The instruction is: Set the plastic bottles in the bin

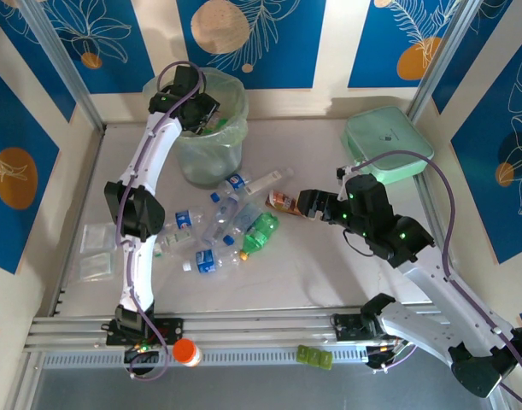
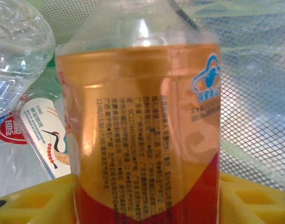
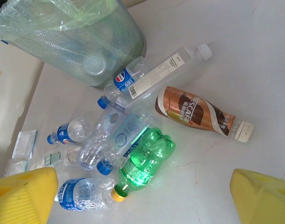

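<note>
Orange bottle (image 2: 142,130) being released by left hand (image 1: 199,111), down inside pale-green bin (image 1: 235,141).

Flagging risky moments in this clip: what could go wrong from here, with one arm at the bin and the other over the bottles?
1. The orange bottle sits between the left gripper's fingers at the mouth of the bin; the loose liner bag could snag them on withdrawal.
2. The open right gripper hangs near the brown bottle, which lies on its side and may roll when pinched, nudging the green bottle nearby.
</note>
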Motion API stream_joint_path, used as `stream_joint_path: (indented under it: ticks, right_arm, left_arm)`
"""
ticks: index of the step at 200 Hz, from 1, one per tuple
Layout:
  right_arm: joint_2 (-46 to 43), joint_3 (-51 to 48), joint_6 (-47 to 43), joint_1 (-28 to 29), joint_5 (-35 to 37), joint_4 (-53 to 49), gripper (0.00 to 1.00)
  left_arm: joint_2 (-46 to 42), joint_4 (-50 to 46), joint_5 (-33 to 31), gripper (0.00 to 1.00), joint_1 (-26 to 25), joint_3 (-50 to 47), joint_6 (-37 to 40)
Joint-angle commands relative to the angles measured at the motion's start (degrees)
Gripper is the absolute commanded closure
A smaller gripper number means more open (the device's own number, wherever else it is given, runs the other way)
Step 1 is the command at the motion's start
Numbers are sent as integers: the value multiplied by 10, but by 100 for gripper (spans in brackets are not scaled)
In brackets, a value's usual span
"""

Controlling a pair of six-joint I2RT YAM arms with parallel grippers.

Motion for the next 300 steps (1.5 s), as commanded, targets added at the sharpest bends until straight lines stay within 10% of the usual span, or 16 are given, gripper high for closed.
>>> stream_joint_path:
  ticks: [1,122,182,300]
  right_arm:
    - [0,15,-5,4,1,-7,5]
    - [23,54,-32,5,-44,-39,8]
    - [154,92,-61,18,-98,-91,13]
    - [535,291,-242,-4,87,-163,8]
  left_arm:
    - [2,3,18,33,6,21,2]
    - [-216,20,62,29,2,-131,93]
    - [-510,198,95,37,-21,-535,177]
    - [-747,225,145,30,-35,-810,303]
